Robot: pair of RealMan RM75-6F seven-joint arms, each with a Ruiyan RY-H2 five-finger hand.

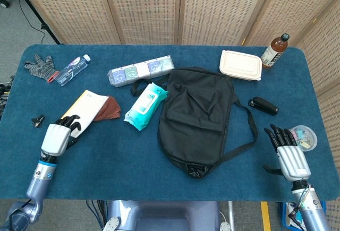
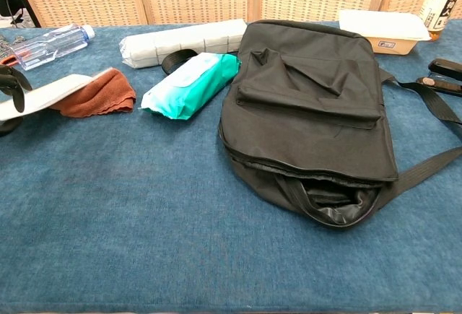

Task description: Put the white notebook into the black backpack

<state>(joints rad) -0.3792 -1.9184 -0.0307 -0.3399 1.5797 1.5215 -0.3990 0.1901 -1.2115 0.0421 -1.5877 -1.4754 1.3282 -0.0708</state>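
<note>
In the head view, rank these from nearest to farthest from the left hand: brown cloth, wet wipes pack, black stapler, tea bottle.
From the left hand:
1. Brown cloth, just right of the white notebook the hand grips.
2. Wet wipes pack, mid-table, beside the black backpack.
3. Black stapler, right of the backpack.
4. Tea bottle, far right back corner.

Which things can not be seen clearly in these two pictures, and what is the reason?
- Left hand: the chest view cuts it at the left edge, so its hold on the white notebook is unclear.
- Right hand: not in the chest view.
- Black backpack: its inside is dark in the chest view.
- Bottle: its top is cut off in the chest view.
</note>
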